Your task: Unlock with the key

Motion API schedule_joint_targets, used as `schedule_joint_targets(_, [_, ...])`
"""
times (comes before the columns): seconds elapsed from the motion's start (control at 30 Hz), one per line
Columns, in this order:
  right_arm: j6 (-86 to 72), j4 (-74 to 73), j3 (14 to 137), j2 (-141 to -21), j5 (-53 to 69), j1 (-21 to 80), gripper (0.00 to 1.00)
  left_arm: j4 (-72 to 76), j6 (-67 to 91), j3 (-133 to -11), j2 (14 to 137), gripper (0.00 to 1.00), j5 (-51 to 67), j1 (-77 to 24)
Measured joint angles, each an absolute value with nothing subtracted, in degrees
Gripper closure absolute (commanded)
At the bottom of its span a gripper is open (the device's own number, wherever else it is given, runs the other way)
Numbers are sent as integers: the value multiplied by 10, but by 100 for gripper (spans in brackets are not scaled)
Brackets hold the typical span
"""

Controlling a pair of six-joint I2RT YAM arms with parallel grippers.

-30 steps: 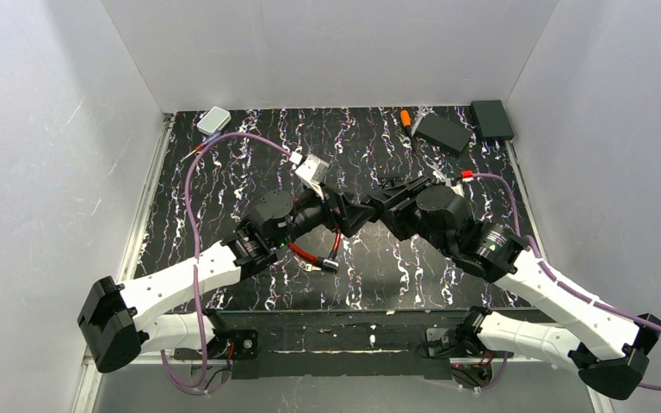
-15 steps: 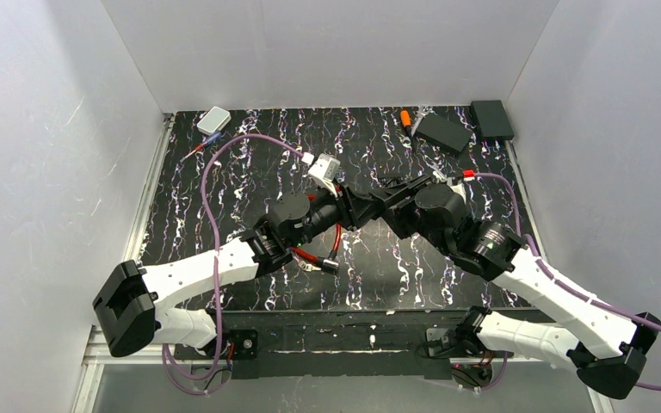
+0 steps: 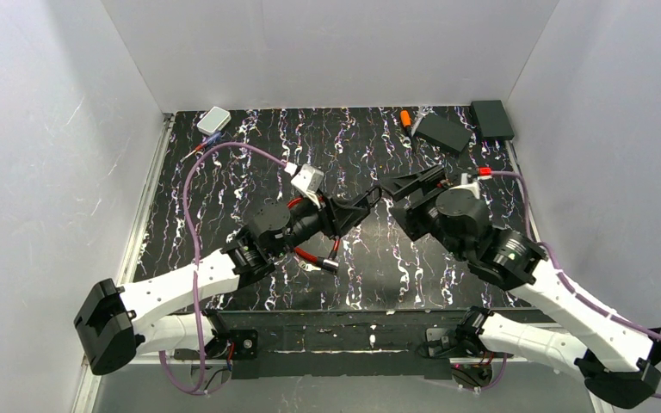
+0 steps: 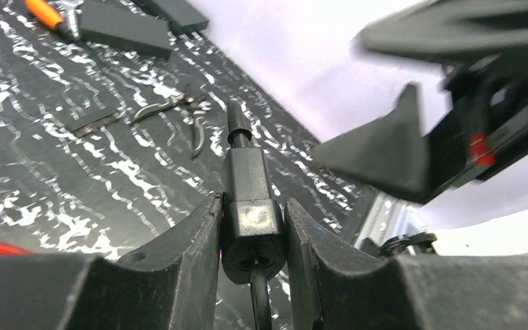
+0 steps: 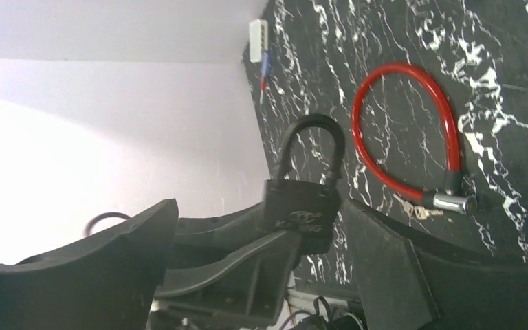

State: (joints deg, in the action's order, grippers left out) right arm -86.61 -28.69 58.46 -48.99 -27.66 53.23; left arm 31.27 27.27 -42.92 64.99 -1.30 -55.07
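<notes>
1. My left gripper (image 4: 251, 206) is clamped on a black padlock (image 5: 299, 206). Its matte, wedge-shaped fingers (image 4: 192, 240) press both flat sides of the body.
2. The padlock body is blocky and rectangular, with a faint embossed logo on the face. A smooth black arched shackle rises out past the fingertips.
3. In the left wrist view a thin dark stem hangs under the body. I cannot tell what it is.
4. My right gripper (image 3: 393, 196) is spread wide with nothing between its jaws. It sits just ahead of the padlock, apart from it and facing its broad side.
5. A glossy red cable lock (image 5: 405, 137) lies looped on the black, white-veined tabletop (image 3: 224, 189), below my left wrist. It ends in a shiny metal cylinder.
6. Small silver keys (image 5: 412, 210) lie on the tabletop just beside that cylinder, well clear of both grippers.
</notes>
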Motion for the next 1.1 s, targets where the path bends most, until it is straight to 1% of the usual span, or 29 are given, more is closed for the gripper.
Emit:
schedule_joint_targets(0.2, [-851, -290, 595, -454, -312, 529, 2, 278, 239, -408, 634, 100, 5, -538])
schedule_joint_targets(0.5, [-871, -313, 594, -487, -300, 529, 6, 277, 200, -409, 632, 100, 48, -538])
schedule_joint_targets(0.67, [-891, -316, 584, -505, -278, 529, 15, 272, 182, -412, 632, 100, 63, -538])
schedule_joint_targets(0.8, [-899, -313, 577, -508, -273, 529, 18, 269, 176, -415, 632, 100, 74, -538])
schedule_joint_targets(0.9, [-901, -310, 573, -510, -273, 529, 22, 268, 175, -419, 633, 100, 82, -538])
schedule_joint_targets(1.0, [-901, -303, 567, -514, -272, 529, 30, 269, 174, -421, 633, 100, 87, -538])
schedule_joint_targets(1.1, [-903, -296, 554, -516, -270, 529, 41, 267, 171, -421, 633, 100, 93, -538])
